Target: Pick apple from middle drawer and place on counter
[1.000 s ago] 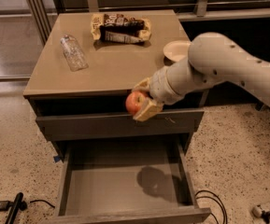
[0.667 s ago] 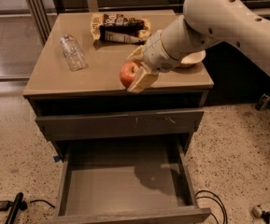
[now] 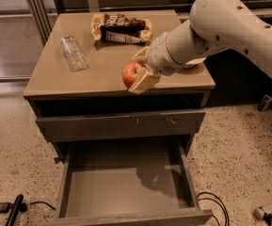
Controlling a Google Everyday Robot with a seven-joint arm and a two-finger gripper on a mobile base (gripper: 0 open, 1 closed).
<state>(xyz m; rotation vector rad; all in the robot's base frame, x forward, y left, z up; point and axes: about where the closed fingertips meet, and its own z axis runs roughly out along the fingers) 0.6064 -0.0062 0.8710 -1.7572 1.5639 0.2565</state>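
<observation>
Holding the apple (image 3: pixel 132 73) over the counter (image 3: pixel 102 67), the gripper (image 3: pixel 135 74) sits just inside the counter's front edge, a little right of the counter's middle as I see it on my feed. Its two beige fingers (image 3: pixel 145 81) are clamped on the apple, one on the side nearer the counter's front edge and one on the side toward the counter's back. I can't tell whether the apple's underside touches the counter or hangs just above it.

The apple is round, so it shows no real long axis. Its red face, with a paler patch, is turned toward the counter's left side. I can't make out a stem, so I can't say which way it points.

The white arm (image 3: pixel 220 27) comes in from beyond the counter's right edge. Below the counter is the scratched drawer front (image 3: pixel 121 124), shut, and below that the middle drawer (image 3: pixel 126 187) stands pulled out, its grey inside bare. On the counter's left part a clear plastic bottle (image 3: pixel 73 53) lies on its side, and a snack bag (image 3: pixel 122 28) lies near the counter's back edge.

A second ago the apple was lower, in front of the dark gap under the counter. By 0.7 s ago it had risen over the counter's front edge, and it has barely moved since, while the arm's bulk has swung toward the counter's right side.
</observation>
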